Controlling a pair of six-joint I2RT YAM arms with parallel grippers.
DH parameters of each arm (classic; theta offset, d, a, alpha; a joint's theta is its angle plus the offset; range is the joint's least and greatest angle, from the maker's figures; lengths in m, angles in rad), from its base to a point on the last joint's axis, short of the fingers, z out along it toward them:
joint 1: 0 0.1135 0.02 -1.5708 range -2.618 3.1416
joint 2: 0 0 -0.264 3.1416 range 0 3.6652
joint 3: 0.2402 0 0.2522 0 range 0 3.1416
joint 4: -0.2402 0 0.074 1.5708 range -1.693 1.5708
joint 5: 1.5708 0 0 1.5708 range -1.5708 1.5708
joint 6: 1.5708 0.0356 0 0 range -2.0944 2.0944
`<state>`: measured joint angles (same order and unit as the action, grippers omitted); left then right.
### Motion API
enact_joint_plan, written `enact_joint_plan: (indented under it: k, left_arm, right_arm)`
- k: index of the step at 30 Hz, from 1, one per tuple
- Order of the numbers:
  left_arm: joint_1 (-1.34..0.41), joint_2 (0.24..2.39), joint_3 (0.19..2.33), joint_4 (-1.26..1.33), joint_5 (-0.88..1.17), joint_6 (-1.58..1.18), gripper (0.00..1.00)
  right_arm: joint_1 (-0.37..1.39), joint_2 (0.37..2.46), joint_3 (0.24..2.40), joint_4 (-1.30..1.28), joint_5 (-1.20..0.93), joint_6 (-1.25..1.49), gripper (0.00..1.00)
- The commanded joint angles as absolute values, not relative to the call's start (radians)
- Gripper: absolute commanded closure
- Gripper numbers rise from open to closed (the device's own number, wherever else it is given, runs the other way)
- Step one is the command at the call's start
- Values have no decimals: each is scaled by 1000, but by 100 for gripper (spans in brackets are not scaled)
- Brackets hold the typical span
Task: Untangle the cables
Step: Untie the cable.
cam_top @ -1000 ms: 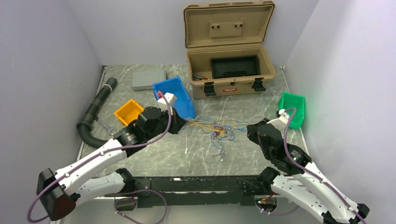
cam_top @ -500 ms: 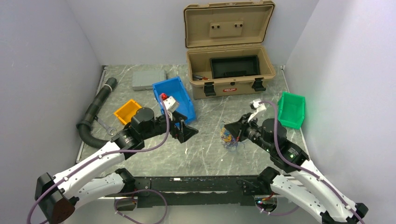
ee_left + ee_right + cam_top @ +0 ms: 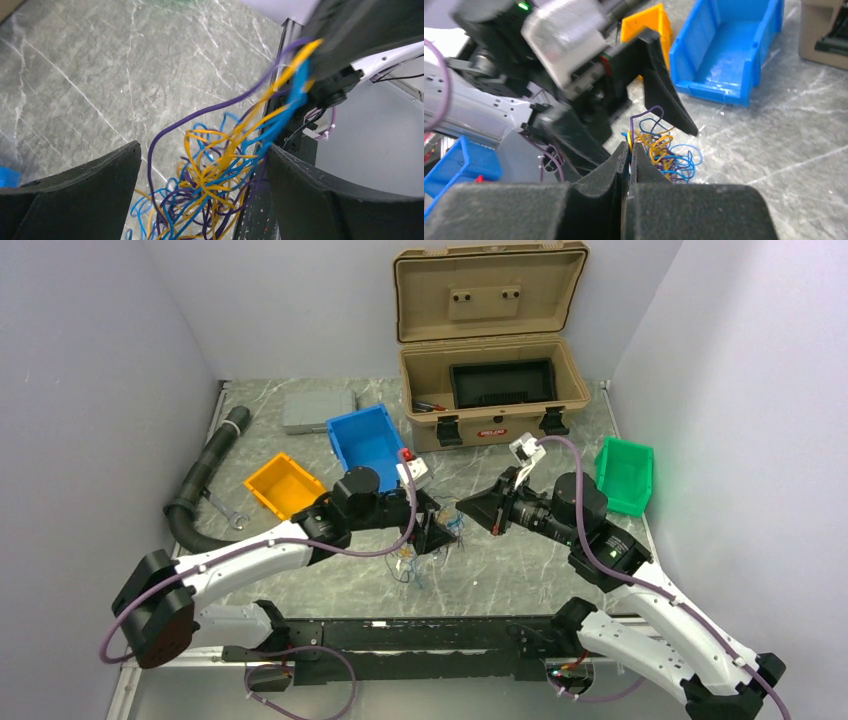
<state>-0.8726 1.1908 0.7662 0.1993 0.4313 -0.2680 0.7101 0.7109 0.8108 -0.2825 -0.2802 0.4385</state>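
Nearest, the left arm and right arm are bolted along the front edge of the counter. A bare strip of grey-green marbled top lies between that edge and their tips. Just beyond, mid-counter, the left fingers stand spread wide, one on each side of the cables. The cables are one loose knot of blue, purple and yellow strands. A few run taut up to the right fingers, which are pinched tight on them. The freest floor is to the right of the knot, before the green bin at the right wall.

Farther left are two more bins, three in all: one yellow-orange bin and one blue bin. One wrench and one black ribbed hose lie along the left edge, with one flat grey box behind them. Farthest stands one tan case, lid up, near the back wall. Pale walls close in three sides.
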Motion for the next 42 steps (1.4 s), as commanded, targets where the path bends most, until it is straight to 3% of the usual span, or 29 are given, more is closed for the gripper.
enact_joint_plan:
  k: [1,3,8,9,10,19,21,23,25,30,36,42]
  left_arm:
    - [-876,1250,784,334,468,-300,7]
    - [-876,1258,761,395,477,-332,18]
    - [-876,1262,744,456,479,-380,84]
    - [-876,1264,746,454,481,-385,96]
    - [-876,1267,748,453,488,-390,100]
    - [-877,1285,712,525,508,-454,100]
    - [-875,1280,714,501,485,-453,100]
    - [-877,1268,723,480,475,-460,100]
    - [-875,1253,738,456,468,-464,100]
    - [-875,1228,791,372,463,-453,100]
    - [-874,1213,822,383,527,-496,100]
    - [-867,1207,841,412,574,-543,100]
  right_arm:
    - [709,721,893,-171,-312,452,100]
    - [709,724,907,-170,-293,453,100]
    - [710,722,923,-160,-261,454,100]
    - [710,724,929,-161,-249,454,100]
    - [709,725,937,-164,-238,449,100]
    - [709,698,955,-207,-9,434,100]
    - [709,668,939,-225,69,440,85]
    - [710,634,912,-242,113,441,46]
    - [709,605,882,-270,121,433,34]
    - [709,547,802,-347,22,405,29]
    - [709,483,613,-173,-373,367,20]
    - [709,554,553,-59,-494,365,18]
